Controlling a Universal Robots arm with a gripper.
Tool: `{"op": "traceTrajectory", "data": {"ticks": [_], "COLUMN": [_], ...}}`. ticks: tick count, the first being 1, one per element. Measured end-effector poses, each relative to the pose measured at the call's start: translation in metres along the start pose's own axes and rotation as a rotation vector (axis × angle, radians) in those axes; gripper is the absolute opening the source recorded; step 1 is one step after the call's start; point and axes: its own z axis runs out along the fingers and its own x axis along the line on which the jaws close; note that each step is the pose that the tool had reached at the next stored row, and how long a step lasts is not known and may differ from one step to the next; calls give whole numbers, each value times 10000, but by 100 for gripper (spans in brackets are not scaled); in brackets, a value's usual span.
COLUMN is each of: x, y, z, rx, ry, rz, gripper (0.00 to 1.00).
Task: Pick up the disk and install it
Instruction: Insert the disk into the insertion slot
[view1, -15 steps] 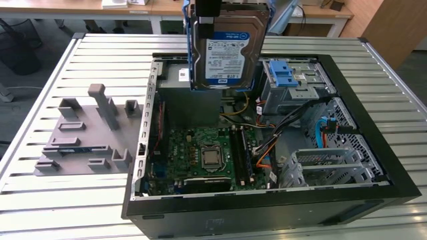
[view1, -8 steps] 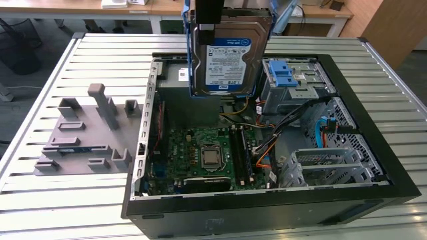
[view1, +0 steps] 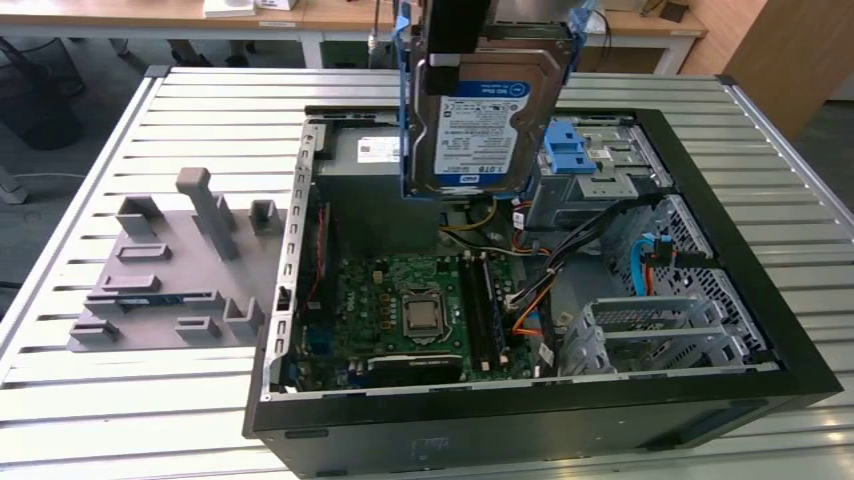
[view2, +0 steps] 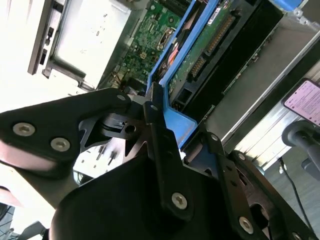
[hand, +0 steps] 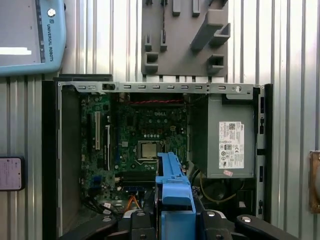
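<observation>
A slatted metal worktop (view1: 120, 400) carries an open black computer case (view1: 534, 425), lying on its side with the inside facing up. In the case a grey power supply (hand: 227, 145) sits at one corner, and the green motherboard (view1: 400, 310) covers the floor beside it. On the worktop just beside the case, at the exterior view's left, lies a grey fixture (view1: 167, 270) with upright blocks and slots. A metal cage (view1: 594, 165) with a blue latch stands in the case's far corner at the exterior view's right.

The disk (view1: 487, 120) hangs upright in the air above the case, clear of it, over the stretch between the power supply and the cage; its blue-and-white label faces the exterior view. In the second wrist view its green circuit board faces the camera. The gripper (view2: 167, 125) is closed on the blue bracket (hand: 175, 185) at the disk's upper end, its black fingers (view2: 210, 142) pressed on the plastic on either side.
</observation>
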Motion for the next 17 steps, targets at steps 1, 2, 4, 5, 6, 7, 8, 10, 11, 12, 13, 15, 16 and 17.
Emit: {"op": "traceTrajectory", "data": {"ticks": [1, 2, 4, 5, 6, 7, 8, 10, 11, 12, 13, 15, 16, 17], "x": [-1, -1, 4, 12, 25, 45, 70, 124, 150, 177, 204, 266, 297, 325], "y": [-43, -87, -138, -142, -144, -144, -145, -145, -145, -146, -146, -147, -147, -148], "z": [1, 3, 9, 12, 15, 19, 22, 27, 29, 31, 33, 36, 38, 39], "rx": [0, 0, -1, -1, -1, -1, -1, 0, -1, -1, -1, 0, 0, -1], "ry": [0, 1, 0, 1, 2, 1, 2, 0, 2, 1, 1, 1, 0, 1], "rz": [1, 2, -1, 0, 1, 1, 0, 1, 1, 1, 1, 1, 1, 1], "gripper": [36, 36, 36, 36, 36, 36, 36, 36, 36, 36, 36, 36, 36, 36]}}
